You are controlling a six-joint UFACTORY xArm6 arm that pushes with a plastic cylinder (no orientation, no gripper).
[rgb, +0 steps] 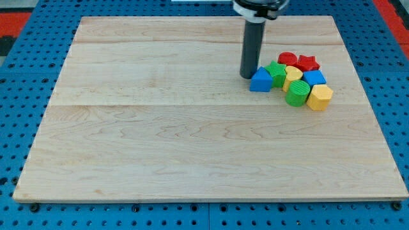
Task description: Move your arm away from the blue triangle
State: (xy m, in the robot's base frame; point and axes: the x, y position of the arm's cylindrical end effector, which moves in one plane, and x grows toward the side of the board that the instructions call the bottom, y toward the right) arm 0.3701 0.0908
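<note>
The blue triangle (pixel 260 80) lies on the wooden board (pixel 192 128) at the left end of a tight cluster of blocks at the view's upper right. My tip (pixel 247 76) stands on the board just left of and slightly above the blue triangle, touching it or nearly so. The dark rod rises from there to the view's top edge.
The cluster to the right of the blue triangle holds a green block (pixel 277 73), a yellow heart (pixel 293 75), a red round block (pixel 287 59), a red star (pixel 307 62), a blue cube (pixel 314 78), a green cylinder (pixel 296 93) and a yellow hexagon (pixel 319 97).
</note>
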